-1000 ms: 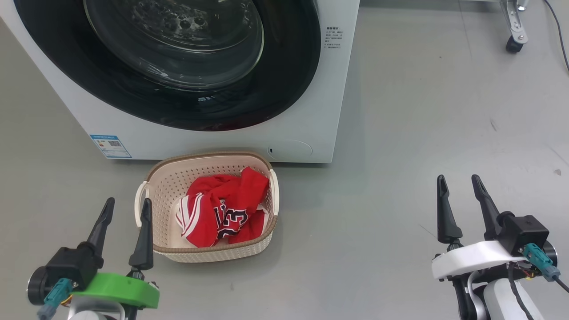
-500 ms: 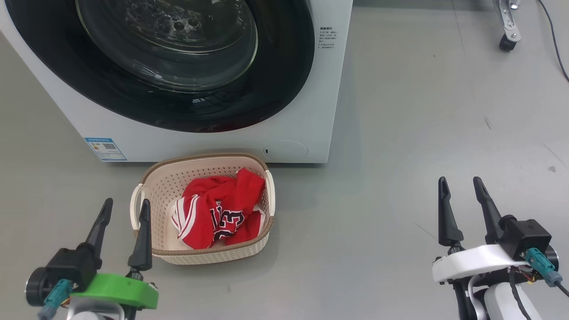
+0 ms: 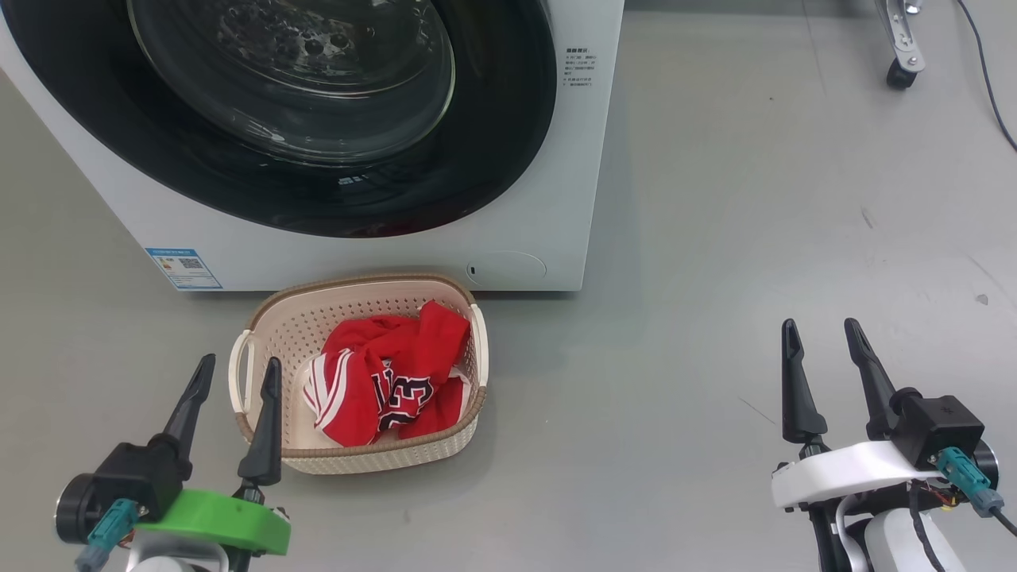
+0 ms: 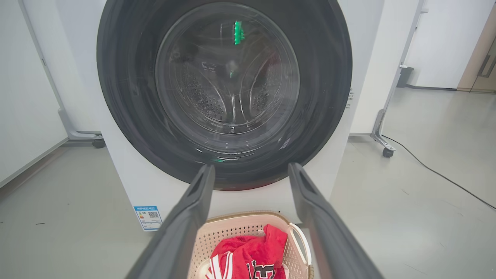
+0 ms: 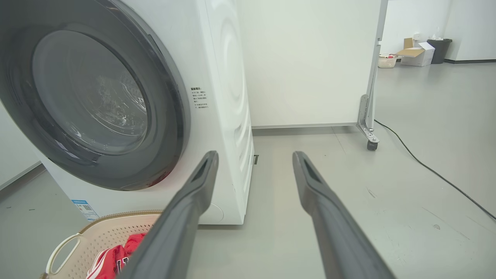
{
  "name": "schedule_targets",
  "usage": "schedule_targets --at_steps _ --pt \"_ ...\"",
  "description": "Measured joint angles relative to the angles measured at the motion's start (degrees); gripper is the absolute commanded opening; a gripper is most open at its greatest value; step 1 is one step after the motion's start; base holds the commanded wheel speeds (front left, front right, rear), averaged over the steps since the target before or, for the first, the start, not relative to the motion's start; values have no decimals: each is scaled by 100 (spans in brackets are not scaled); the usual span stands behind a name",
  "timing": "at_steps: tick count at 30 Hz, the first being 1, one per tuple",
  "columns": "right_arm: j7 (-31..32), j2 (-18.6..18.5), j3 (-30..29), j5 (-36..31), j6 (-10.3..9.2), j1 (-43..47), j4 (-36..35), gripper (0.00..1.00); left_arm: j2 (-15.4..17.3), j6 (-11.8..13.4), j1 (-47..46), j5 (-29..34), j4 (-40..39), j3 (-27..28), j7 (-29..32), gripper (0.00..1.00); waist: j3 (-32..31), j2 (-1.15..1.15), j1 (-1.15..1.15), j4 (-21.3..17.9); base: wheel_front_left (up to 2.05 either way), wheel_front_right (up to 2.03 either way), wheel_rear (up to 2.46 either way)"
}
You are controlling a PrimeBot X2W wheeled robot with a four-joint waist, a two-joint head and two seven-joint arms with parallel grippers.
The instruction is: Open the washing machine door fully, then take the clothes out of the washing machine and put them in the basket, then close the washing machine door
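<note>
The white washing machine stands on the grey floor, its washing machine door shut flat against the front. Just before it sits the basket, the red clothes heaped inside. The left claw hovers beside the basket's left handle, the right claw well apart, both spread wide and empty

One washing machine, two baskets, one clothes heap.

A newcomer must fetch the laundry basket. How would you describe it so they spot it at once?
Find the large white front-loading washing machine with its round black-rimmed glass door. On the grey floor before it sits the small cream perforated plastic basket. Its brown woven-look rim and red jerseys inside set it apart.
</note>
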Motion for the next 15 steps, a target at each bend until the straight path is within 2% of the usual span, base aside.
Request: schedule_targets --at_steps 15 --pt "0 15 -10 -7 8 27 -10 100 -7 0 7 -107 45 47 0 100 5 0 0 -10 0 0 0"
